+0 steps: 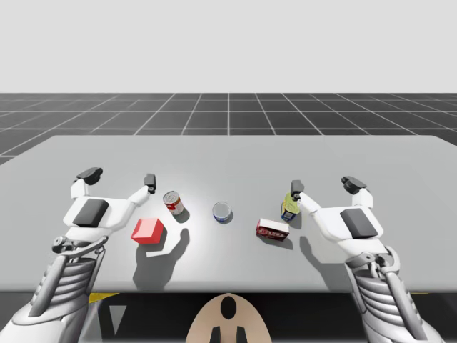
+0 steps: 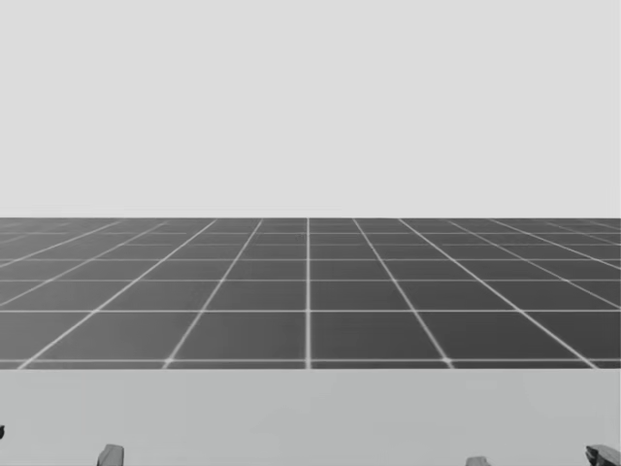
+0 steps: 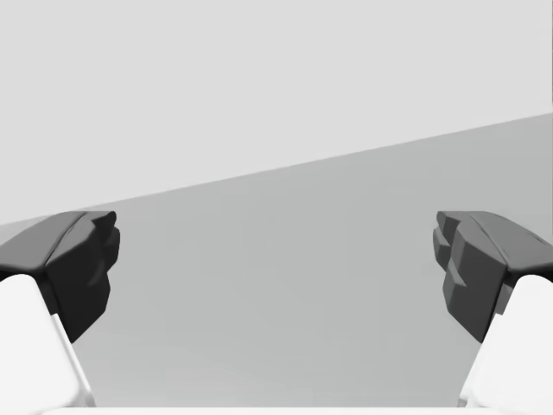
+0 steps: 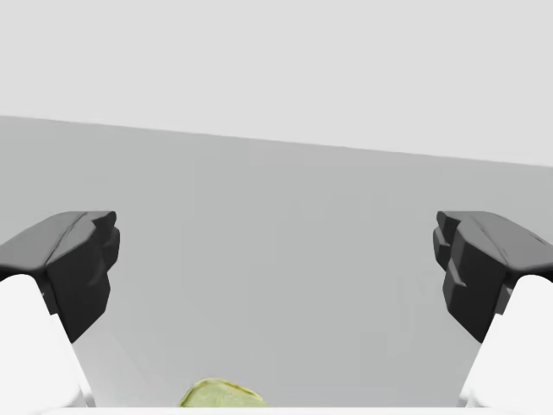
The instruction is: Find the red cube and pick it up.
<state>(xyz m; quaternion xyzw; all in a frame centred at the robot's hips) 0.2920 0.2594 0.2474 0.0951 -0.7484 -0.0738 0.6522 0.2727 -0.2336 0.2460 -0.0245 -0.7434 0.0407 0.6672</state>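
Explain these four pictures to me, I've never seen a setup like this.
This is a simulated robot torso with two arms at a grey table. One picture looks down from above; one comes from its head, looking past the table; two come from cameras on its hands. On the table are a red cube, a red-and-white can, a blue-and-silver can, a red box and a yellow-green container. The left gripper hovers open near the cube, the right gripper open near the container. Nothing is held.
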